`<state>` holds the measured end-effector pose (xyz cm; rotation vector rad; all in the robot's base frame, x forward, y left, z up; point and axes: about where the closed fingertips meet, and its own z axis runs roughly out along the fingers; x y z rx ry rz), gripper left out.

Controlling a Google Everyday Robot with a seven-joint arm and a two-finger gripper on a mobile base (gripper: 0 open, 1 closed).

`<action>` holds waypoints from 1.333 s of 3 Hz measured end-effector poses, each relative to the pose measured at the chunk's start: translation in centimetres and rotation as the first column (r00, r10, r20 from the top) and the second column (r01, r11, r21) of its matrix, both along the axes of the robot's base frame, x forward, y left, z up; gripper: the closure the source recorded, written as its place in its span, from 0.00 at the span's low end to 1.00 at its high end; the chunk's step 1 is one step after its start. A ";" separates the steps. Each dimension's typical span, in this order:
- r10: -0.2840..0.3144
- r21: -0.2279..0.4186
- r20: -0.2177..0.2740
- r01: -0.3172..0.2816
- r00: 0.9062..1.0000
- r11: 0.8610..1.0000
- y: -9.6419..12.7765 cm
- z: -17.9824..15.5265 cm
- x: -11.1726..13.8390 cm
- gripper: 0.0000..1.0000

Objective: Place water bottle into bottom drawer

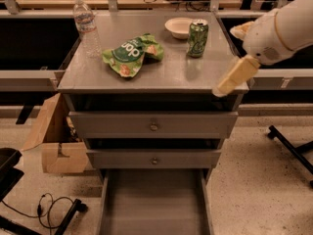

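At the cabinet's front right corner, the gripper [226, 84] hovers, fully open.

The water bottle [86, 27] stands upright far to its left, about midway along the left edge. A reach across could clip the green soda can [197, 38] or chip bag [131, 54] between, or tip the light bottle off the edge. The grey metal top [166, 75] looks slick; the bottom drawer [154, 202] lies open below the claw, with a cardboard box [51, 141] and cables [49, 207] on the speckled floor.
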<state>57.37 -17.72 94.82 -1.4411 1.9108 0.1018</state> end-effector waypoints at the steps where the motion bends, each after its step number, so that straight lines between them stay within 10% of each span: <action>1: 0.017 0.228 0.101 -0.039 0.995 0.973 3.7 -0.4 4.7 0.00; 3: -0.020 0.571 0.261 -0.138 0.965 0.810 12.2 2.3 10.4 0.00; 4: -0.020 0.571 0.261 -0.138 0.965 0.810 12.2 2.3 10.4 0.00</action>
